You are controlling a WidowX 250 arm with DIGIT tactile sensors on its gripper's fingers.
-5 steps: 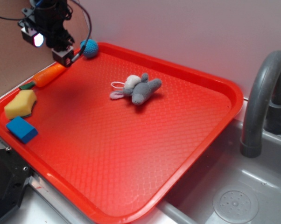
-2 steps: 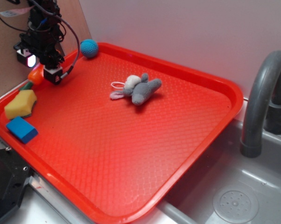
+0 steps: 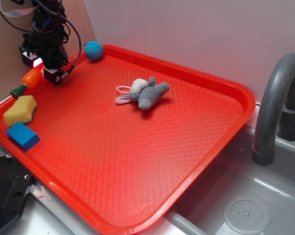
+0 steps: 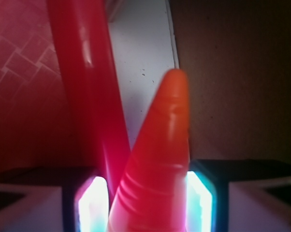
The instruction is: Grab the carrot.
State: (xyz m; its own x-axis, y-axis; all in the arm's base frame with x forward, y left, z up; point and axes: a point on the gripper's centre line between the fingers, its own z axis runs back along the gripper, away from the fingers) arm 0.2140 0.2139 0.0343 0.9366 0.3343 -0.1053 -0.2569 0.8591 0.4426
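The carrot [image 3: 31, 77] is orange with a dark green stem end and lies at the far left corner of the red tray [image 3: 196, 78], with its stem over the tray's rim. My gripper [image 3: 42, 73] stands over it, closing on the carrot's body. In the wrist view the carrot [image 4: 165, 135] fills the gap between the two glowing pads [image 4: 93, 203] of my gripper [image 4: 148, 208]. Its tapered tip points away, past the tray's rim [image 4: 82, 72]. The part of the carrot under the fingers is hidden in the exterior view.
A blue ball [image 3: 93, 50] sits at the tray's back edge. A grey plush toy [image 3: 143, 94] lies mid-tray. A yellow sponge block [image 3: 20, 110] and a blue block [image 3: 22, 135] lie at the left edge. A grey faucet [image 3: 275, 107] and sink [image 3: 245, 210] are at the right.
My gripper has come down and to the left onto the carrot and is closing on it. The carrot has shifted left, so its stem now overhangs the rim.
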